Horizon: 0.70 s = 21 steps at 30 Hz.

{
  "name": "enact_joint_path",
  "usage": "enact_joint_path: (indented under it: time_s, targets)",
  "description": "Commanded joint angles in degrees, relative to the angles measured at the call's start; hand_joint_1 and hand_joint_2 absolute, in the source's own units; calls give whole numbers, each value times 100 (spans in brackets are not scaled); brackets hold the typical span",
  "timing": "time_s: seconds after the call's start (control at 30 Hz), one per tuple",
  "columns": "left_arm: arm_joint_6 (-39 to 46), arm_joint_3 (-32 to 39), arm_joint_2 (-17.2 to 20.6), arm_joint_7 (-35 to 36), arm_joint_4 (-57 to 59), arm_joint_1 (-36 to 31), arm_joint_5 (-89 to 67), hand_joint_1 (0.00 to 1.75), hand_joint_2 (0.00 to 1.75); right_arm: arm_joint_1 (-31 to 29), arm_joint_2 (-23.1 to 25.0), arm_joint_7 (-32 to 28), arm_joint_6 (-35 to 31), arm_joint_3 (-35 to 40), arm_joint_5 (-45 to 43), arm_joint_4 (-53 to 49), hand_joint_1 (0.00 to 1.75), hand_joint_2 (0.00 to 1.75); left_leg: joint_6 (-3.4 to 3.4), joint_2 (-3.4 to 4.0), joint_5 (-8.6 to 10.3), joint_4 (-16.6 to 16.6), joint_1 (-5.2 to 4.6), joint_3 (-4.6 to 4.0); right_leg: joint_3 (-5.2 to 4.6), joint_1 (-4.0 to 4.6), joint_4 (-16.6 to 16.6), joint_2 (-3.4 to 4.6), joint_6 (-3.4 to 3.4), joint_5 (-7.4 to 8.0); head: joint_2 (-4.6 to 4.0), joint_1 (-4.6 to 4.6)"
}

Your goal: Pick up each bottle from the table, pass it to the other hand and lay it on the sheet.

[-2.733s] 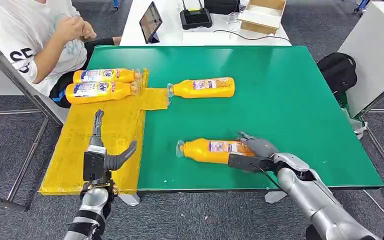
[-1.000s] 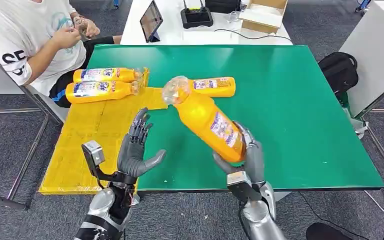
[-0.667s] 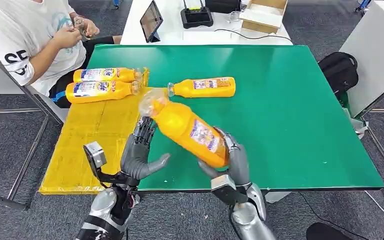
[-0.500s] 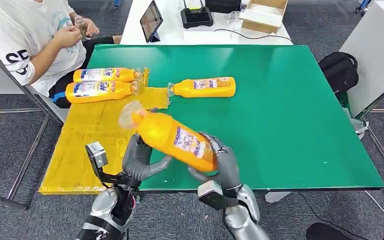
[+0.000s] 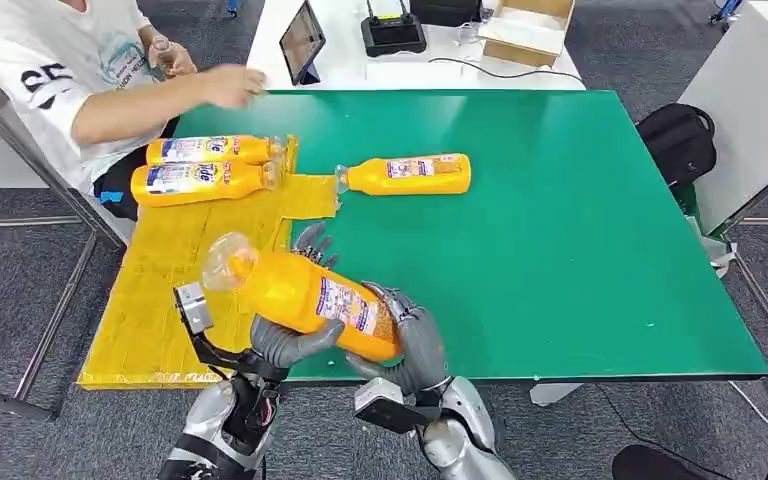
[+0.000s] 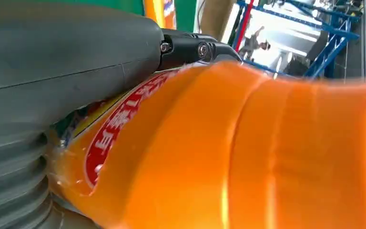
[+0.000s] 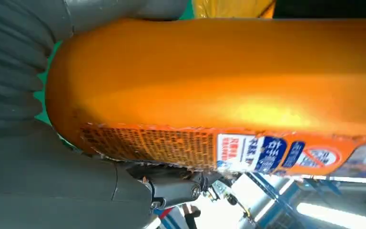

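An orange bottle [image 5: 305,295] [image 6: 243,152] [image 7: 219,81] hangs tilted above the table's front edge, cap end toward the yellow sheet [image 5: 190,260]. My right hand [image 5: 410,345] [image 7: 43,181] grips its base end. My left hand [image 5: 285,345] [image 6: 66,62] lies against the bottle's middle, thumb over its near side and fingers [image 5: 311,241] standing straight up behind it, not curled round. Two more orange bottles [image 5: 210,151] [image 5: 200,181] lie side by side at the sheet's far end. Another bottle [image 5: 407,174] lies on the green table [image 5: 560,200], its cap at the sheet's corner.
A seated person at the far left reaches a hand [image 5: 230,85] over the table's far left corner. Behind stands a white desk [image 5: 340,60] with a tablet, a black device and a box. A black bag [image 5: 675,140] sits on the floor to the right.
My right hand lifted the bottle off the table and swung it left into my left hand, which rose to meet it. The person's arm has stretched toward the table.
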Motion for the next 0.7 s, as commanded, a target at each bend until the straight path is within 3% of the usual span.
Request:
enact_joint_path:
  time_s: [0.03, 0.2, 0.23, 0.27, 0.43, 0.7]
  targets:
    - [-92, -142, 85, 111, 390, -168, 119, 0, 175, -217, -25, 54, -1, 157, 36, 737, 175, 175, 5, 5, -4, -8, 2, 25, 25, 6, -10, 0, -16, -2, 0, 0]
    - [26, -172, 70, 96, 474, -193, 8, 5, 175, -202, -4, 80, -17, 184, 60, 752, 175, 175, 6, 7, -6, -7, 4, 31, 31, 9, -10, -1, -22, -3, 0, 0]
    - [155, -184, 67, 49, 486, -201, -101, 98, 175, -194, 5, 85, -26, 186, 59, 752, 175, 175, 5, 7, -7, -7, 5, 32, 32, 10, -11, -1, -21, -3, 0, 0]
    - [603, -258, 99, -112, 454, -221, -559, 175, 175, -174, 8, 97, -43, 186, 45, 727, 175, 175, 4, 3, -3, -6, 3, 20, 21, 6, -8, -2, -15, -2, 0, -2]
    - [1326, -403, 145, -250, 554, -298, -1490, 175, 175, -124, -3, 129, -37, 192, 10, 605, 175, 175, 5, -1, -6, -5, 3, 25, 27, 8, -8, -8, -18, -5, 0, 0]
    - [1287, -368, 117, -272, 543, -261, -1522, 175, 175, -114, -1, 146, -39, 193, 8, 597, 175, 175, 3, 1, -2, -4, 2, 12, 11, 5, -6, -3, -12, -1, 0, 0]
